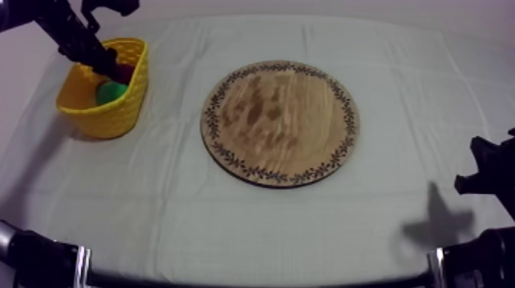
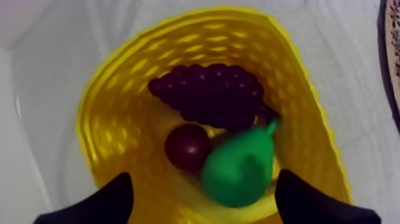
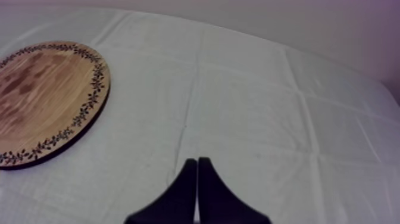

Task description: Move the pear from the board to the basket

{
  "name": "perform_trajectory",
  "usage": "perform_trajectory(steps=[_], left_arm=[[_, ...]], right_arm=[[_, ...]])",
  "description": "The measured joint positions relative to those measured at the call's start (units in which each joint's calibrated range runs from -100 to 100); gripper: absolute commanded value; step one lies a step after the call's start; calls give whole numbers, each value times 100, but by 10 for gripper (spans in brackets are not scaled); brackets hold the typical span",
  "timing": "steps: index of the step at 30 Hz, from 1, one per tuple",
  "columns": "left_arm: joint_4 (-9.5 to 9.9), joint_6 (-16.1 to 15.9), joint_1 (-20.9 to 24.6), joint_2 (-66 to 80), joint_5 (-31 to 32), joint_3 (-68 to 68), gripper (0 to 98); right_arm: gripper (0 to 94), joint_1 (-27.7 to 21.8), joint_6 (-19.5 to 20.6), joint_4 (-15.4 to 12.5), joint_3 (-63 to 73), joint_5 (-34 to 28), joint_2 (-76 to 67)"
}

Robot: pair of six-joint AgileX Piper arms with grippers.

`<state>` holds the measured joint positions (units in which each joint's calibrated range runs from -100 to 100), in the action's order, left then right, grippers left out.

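The green pear (image 2: 238, 170) lies in the yellow basket (image 2: 119, 107), beside a small red fruit (image 2: 186, 147) and a dark bunch of grapes (image 2: 208, 95). My left gripper (image 2: 205, 176) hovers just above the basket's inside, open, its fingers (image 2: 113, 199) apart on either side of the pear and holding nothing. From above, the left gripper (image 1: 115, 67) reaches into the basket (image 1: 115, 119) at the table's far left, where the pear (image 1: 109, 93) shows green. The round wooden board (image 1: 280, 122) lies bare at mid-table. My right gripper (image 3: 197, 162) is shut on nothing, over the cloth.
The right gripper (image 1: 484, 172) hangs above the table's right edge, well off the board (image 3: 41, 95). Grey-white cloth (image 1: 230, 222) stretches between basket, board and the front edge.
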<state>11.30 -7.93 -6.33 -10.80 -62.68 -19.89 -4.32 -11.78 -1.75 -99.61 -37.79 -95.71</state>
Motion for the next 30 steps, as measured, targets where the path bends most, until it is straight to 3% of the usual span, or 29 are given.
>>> perform_trajectory(steps=[6,9,18,24,30], left_arm=[[25,174,-24,118,50,7,952],[25,228,-19,247,184,-28,897],[9,410,64,1158,1093,-503,510],[-24,340,66,2207,1903,-1304,122],[-82,378,114,3334,2276,-2084,14]], right_arm=[[5,0,0,0,0,0,0],[5,0,0,0,0,0,0],[5,-7,0,0,0,7,0],[5,-7,0,0,0,7,0],[5,-3,0,0,0,7,0]])
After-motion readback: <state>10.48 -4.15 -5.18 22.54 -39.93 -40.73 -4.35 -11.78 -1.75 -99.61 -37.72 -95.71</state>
